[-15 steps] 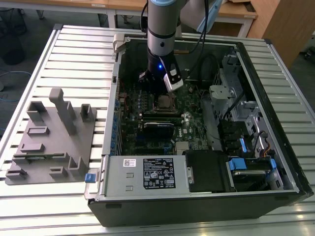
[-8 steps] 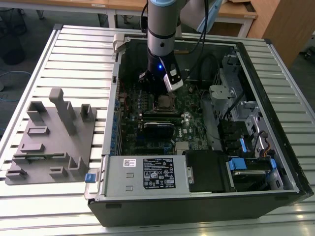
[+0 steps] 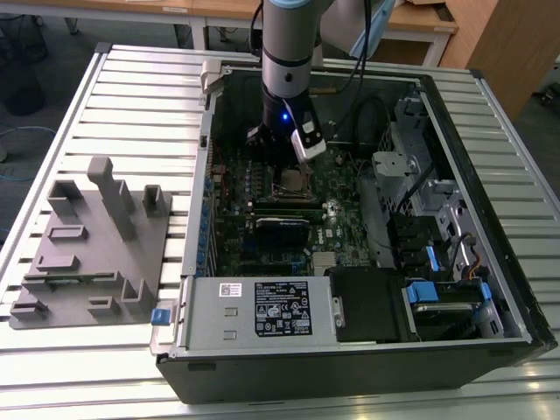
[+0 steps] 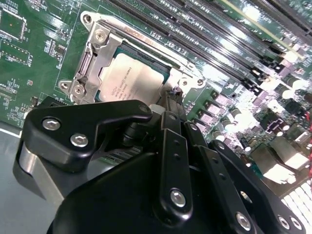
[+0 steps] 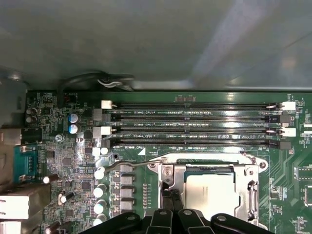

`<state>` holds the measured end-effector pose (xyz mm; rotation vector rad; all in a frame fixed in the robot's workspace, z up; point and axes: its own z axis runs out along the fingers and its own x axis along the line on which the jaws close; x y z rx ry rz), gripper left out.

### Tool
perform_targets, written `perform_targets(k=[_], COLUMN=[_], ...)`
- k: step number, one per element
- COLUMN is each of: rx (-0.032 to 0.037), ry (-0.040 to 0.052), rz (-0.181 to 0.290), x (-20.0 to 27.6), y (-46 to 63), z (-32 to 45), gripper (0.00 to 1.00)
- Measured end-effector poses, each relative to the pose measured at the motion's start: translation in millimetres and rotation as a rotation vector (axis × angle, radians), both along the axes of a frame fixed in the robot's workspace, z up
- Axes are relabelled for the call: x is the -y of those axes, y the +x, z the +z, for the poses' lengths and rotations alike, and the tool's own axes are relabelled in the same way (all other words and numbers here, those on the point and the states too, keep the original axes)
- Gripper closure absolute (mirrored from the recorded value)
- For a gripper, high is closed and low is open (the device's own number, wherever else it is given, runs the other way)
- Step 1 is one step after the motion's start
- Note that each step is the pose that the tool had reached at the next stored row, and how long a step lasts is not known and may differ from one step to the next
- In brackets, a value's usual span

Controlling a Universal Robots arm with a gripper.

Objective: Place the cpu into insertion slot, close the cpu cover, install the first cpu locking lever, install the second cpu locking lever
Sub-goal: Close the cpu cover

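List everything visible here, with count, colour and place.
slatted metal table: one, silvery, under everything.
open metal computer case: one, black, on the table.
grey plastic fixture block: one, grey, exterior view's left of the case.
circuit board: one, green, inside the case.
flat square metal cpu: one, silvery-grey, on the board.
thin metal cpu cover: one, silvery, framing the cpu.
long narrow memory slots: four, black, beside the cpu.
robot arm: one, grey, above the board.
gripper: one, black, shut, at the cover's edge.

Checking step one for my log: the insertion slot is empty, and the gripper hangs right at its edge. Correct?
Not empty. In the second wrist view the cpu lies in the insertion slot. The rest holds: the gripper hangs right at its edge.
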<state>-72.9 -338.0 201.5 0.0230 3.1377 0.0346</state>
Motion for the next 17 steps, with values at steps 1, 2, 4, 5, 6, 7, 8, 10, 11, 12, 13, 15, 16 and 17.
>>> perform_targets(k=[1,2,4,5,6,7,8,10,11,12,13,15,16,17], rx=[0.0003,0.0001,0.0001,0.0001,0.0000,0.0001,0.0000,0.0001,0.0001,0.0001,0.0000,0.0000,0.0000,0.0000], ry=[0.0004,0.0002,0.0001,0.0001,0.0000,0.0001,-0.0001,0.0001,0.0001,0.0001,0.0000,-0.0001,0.0000,-0.0001], rz=[0.000,0.000,0.000,0.000,0.000,0.000,0.000,0.000,0.000,0.000,0.000,0.000,0.000,0.000], x=[-0.1,0.0,0.0,0.0,0.0,0.0,0.0,0.0,0.0,0.0,0.0,0.0,0.0,0.0], y=[0.1,0.0,0.0,0.0,0.0,0.0,0.0,0.0,0.0,0.0,0.0,0.0,0.0,0.0], z=[0.8,1.8,4.2,5.9,8.2,10.8,13.7,20.4,23.9,27.4,30.9,37.7,40.3,41.3], gripper=[0.90,0.90,0.90,0.90,0.90,0.90,0.90,0.90,0.90,0.90,0.90,0.90,0.90,0.90])
